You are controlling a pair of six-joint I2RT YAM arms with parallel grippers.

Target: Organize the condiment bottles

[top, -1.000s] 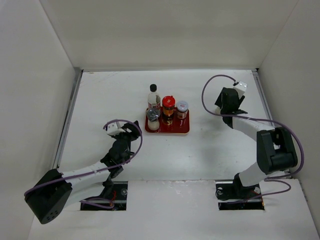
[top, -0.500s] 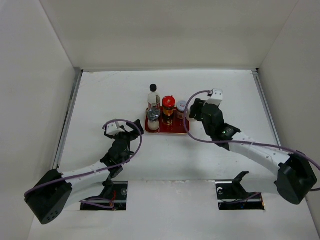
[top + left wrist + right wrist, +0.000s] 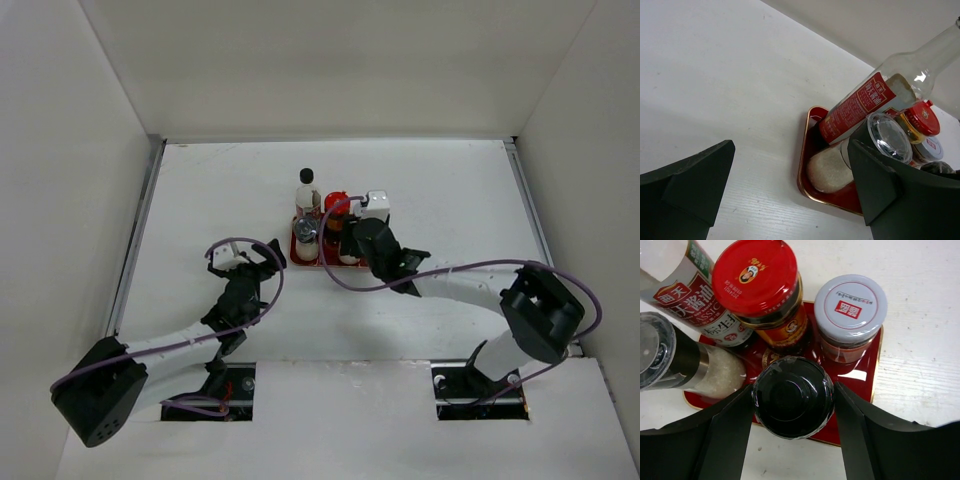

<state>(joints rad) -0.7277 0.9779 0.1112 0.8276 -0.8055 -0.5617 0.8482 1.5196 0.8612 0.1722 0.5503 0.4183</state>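
Observation:
A red tray [image 3: 875,365] holds a tall clear bottle with a red label [image 3: 685,290], a red-lidded jar [image 3: 757,277], a white-lidded jar [image 3: 852,302] and a clear grinder [image 3: 670,355]. My right gripper [image 3: 792,399] is shut on a black-capped bottle [image 3: 790,390] at the tray's near edge, a finger pressed on each side of the cap. In the top view the right gripper [image 3: 352,243] covers the tray's [image 3: 299,258] right end. My left gripper [image 3: 268,255] is open above the table left of the tray [image 3: 807,150], nothing between its fingers [image 3: 695,170].
White walls enclose the table on the left, back and right. A purple cable loops over each arm; the right arm's loop [image 3: 450,270] runs low across the table in front of the tray. Bare white tabletop surrounds the tray.
The right arm has swung from the back right corner leftward to the tray and now sits over its near edge. The left arm has stayed put.

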